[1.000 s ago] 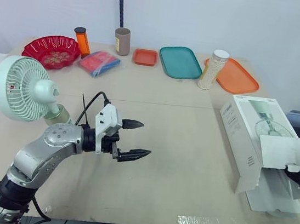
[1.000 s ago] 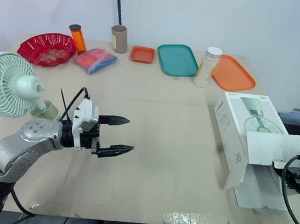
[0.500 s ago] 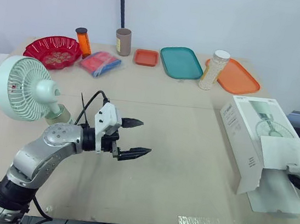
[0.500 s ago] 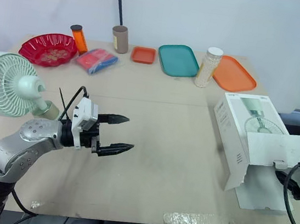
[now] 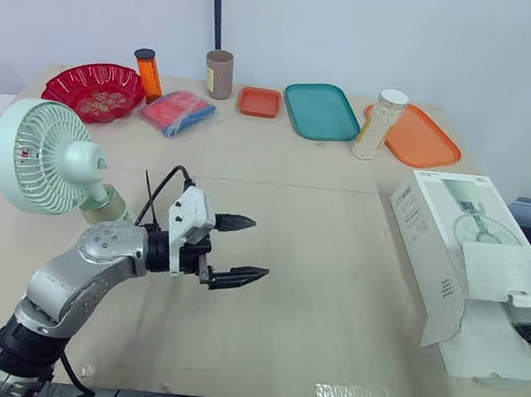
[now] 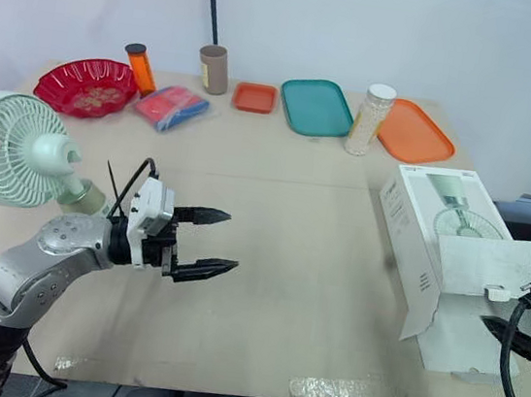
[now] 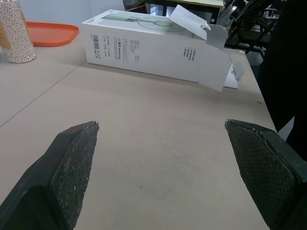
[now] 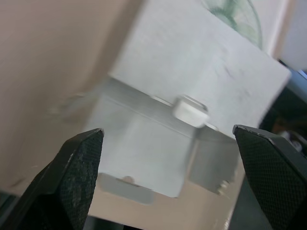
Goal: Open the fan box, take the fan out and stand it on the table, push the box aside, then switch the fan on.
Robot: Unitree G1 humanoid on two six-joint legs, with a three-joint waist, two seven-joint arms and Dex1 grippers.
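Mint-green fan is out of its packaging and standing upright near the left edge of the table. The white fan box is way over by the right edge, lying on its side with the end flap hanging open toward the front and some white inner packing showing at the mouth. The left gripper hovers above the bare tabletop just right of the fan, not touching it, with its fingers spread apart, nothing between them, tips aimed toward the box. The right gripper sits right at the box's open end, also spread wide and empty, looking at the flap and a little white tab on it. Along the back there's a red bowl, an orange bottle, a brown tube, a small orange tray, a teal tray, a jar of white beads, a bigger orange tray, and a red and blue packet in front of the bottle.
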